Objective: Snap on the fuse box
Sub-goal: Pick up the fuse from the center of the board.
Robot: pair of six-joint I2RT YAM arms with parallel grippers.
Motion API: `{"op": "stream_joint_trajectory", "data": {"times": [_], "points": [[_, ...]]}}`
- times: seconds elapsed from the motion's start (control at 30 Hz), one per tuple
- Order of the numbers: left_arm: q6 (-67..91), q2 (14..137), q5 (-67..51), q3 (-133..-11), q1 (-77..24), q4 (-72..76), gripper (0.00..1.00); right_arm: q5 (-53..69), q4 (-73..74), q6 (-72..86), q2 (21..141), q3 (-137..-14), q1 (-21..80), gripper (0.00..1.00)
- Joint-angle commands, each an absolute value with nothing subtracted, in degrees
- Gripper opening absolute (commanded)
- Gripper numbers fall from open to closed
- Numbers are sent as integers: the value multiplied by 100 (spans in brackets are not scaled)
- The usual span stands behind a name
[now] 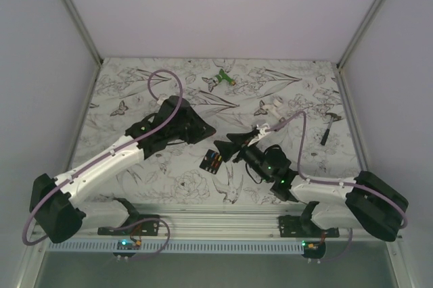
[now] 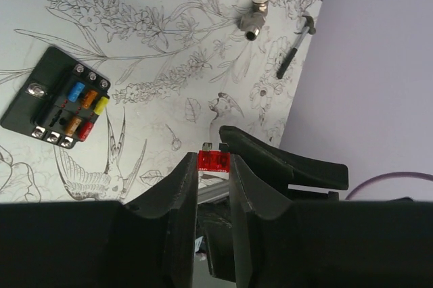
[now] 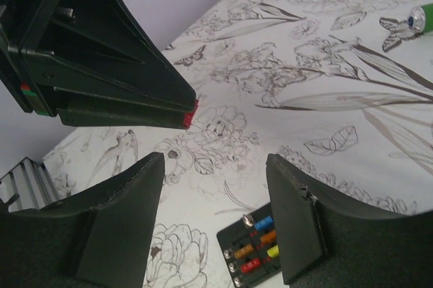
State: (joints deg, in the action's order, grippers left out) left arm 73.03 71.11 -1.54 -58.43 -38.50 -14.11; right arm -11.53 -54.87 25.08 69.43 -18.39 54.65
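Fingers of the left gripper [image 2: 213, 174] are pinched on a red fuse [image 2: 212, 161], held at the very tips with its top edge showing. Right gripper [image 3: 215, 163] fingers stand apart with nothing between them.

Fuse box [image 1: 213, 161] lies flat on the table [image 1: 169, 186], around mid-width and towards the near edge, between the two arms. It's a black block sitting skewed to the table edge. Face up: blue, orange and yellow fuses in one row, orange and red in the next, screw terminals at the ends.

Nothing is touching the box. Right gripper hangs above it, and from the right wrist the box shows low, by the right-hand finger. Left gripper tip is in the air beside the right one, off the box, with the red fuse facing the right jaws.

Further back: a green-and-white object [image 1: 222, 80] near the far edge, a white part with a metal end [image 1: 274, 107] right of centre, and a small hammer-like tool [image 1: 329, 126] by the right wall. The cloth is a black-and-white floral print with butterflies.
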Motion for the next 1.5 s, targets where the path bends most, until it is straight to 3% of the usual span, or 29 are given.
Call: {"op": "stream_joint_trajectory", "data": {"times": [0.0, 0.4, 0.83, 0.97, 1.13, 1.2, 1.47], "points": [[7540, 6994, 48, -5792, -3965, -1312, 15, -1373, -6292, 2333, 7172, -2135, 5581, 66], [7606, 7020, 18, -5783, -4087, -1231, 15, -1414, -6570, 2287, 7567, -2442, 5643, 52], [7869, 6952, 34, -5637, -4249, -963, 15, -1674, -6647, 2288, 7817, -2469, 5660, 19], [7945, 6910, 12, -5575, -4271, -875, 15, -1720, -6649, 2241, 7886, -2487, 5660, 1], [7942, 6872, 2, -5539, -4306, -818, 15, -1693, -6594, 2179, 7928, -2534, 5660, 0], [7917, 6859, 67, -5509, -4299, -815, 18, -1635, -6516, 2166, 7905, -2561, 5661, 0], [7452, 6442, 560, -5207, -4142, -980, 46, -1188, -5120, 1987, 7585, -2752, 5597, 0]]}}
